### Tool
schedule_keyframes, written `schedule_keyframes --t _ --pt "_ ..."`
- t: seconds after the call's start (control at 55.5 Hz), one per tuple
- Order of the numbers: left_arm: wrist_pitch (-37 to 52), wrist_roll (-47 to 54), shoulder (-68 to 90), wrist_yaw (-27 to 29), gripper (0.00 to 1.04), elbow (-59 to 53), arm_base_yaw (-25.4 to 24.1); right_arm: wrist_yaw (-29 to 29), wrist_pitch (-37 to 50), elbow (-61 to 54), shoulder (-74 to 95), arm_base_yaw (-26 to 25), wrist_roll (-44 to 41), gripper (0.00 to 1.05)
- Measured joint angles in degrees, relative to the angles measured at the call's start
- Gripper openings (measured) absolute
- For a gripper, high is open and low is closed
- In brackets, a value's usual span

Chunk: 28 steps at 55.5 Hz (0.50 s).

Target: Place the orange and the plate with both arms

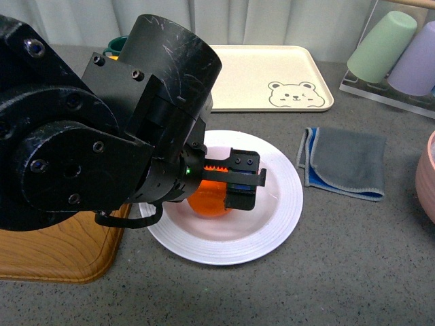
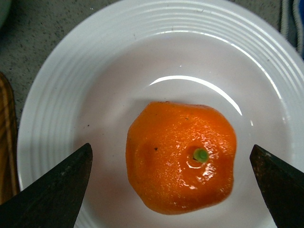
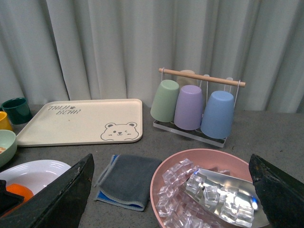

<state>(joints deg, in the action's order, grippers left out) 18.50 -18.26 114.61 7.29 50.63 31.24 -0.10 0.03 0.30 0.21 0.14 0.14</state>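
Our left arm [image 1: 102, 136] looms large and black in the front view, its scuffed wrist [image 1: 173, 75] angled forward and down. Our left gripper [image 1: 216, 191] points downward with its jaws spread wide; its own camera shows both dark fingers [image 2: 52, 190] well apart. Our right gripper [image 3: 171, 194] likewise gapes, its fingers [image 3: 61, 199] far apart, held roughly level and facing ahead.

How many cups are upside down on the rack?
3: a green cup at one end, a purple cup in the middle, a blue cup at the other end. A pale one may hide behind them.
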Motion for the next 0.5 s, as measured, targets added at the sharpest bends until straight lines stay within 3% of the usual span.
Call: schedule_keyframes --t 0.18,0.216,0.306,0.432,0.504 --pt "2.05 -1.77 -6.75 2.14 0.98 -3.45 -0.92 0.00 0.00 0.00 0.00 0.00 0.02 0.95" --pt "8.44 0.39 -6.75 6.60 0.94 -5.35 -0.87 0.00 0.00 -0.02 0.00 0.00 0.00 0.95" --pt "34.64 8.04 -5.70 17.42 0.79 -13.97 -2.16 -0.13 0.00 0.00 0.00 0.00 0.00 0.95" --pt "55.63 14.23 -8.66 17.00 0.60 -24.61 -6.10 0.04 0.00 0.00 0.02 0.00 0.00 0.95" --pt "59.80 15.67 -13.66 15.28 0.47 -28.61 -8.59 0.04 0.00 0.00 0.00 0.00 0.00 0.95"
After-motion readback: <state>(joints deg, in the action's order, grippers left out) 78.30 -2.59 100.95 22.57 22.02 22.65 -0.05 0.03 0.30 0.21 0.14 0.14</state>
